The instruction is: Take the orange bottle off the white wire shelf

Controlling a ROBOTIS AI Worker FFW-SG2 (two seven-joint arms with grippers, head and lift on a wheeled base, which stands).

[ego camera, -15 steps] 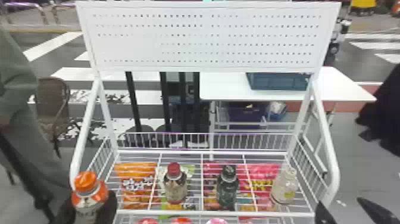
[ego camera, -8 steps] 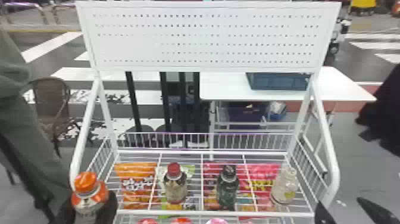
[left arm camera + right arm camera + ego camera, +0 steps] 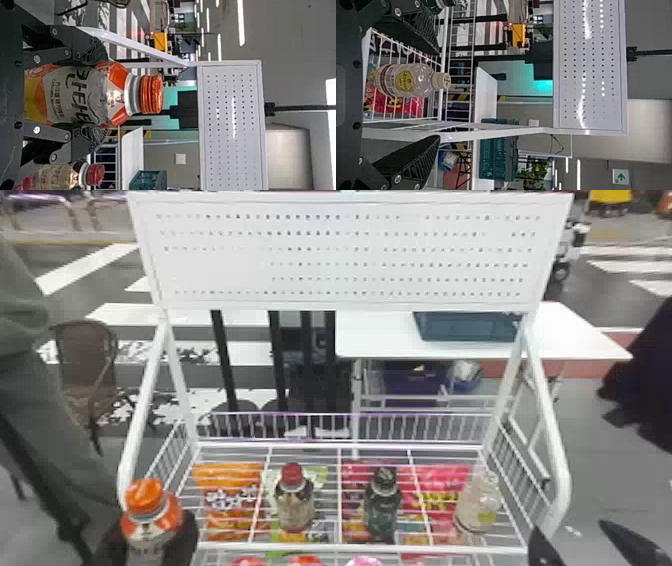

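In the head view the orange bottle stands upright at the shelf's front left corner, held by my left gripper. The left wrist view has the orange-capped bottle between both fingers of my left gripper, which is shut on its body below the neck. The white wire shelf lies to the right of the bottle. At the shelf's right front corner is my right gripper, fingers wide apart. The right wrist view has this right gripper open, a clear bottle standing beyond the gap.
On the shelf stand a red-capped bottle, a dark bottle and a pale clear bottle. Snack bags show beneath the wires. White side rails rise to a perforated panel. Behind is a white table with a teal crate.
The orange bottle and my left gripper have shifted very slightly in the head view. My right gripper has kept its place.
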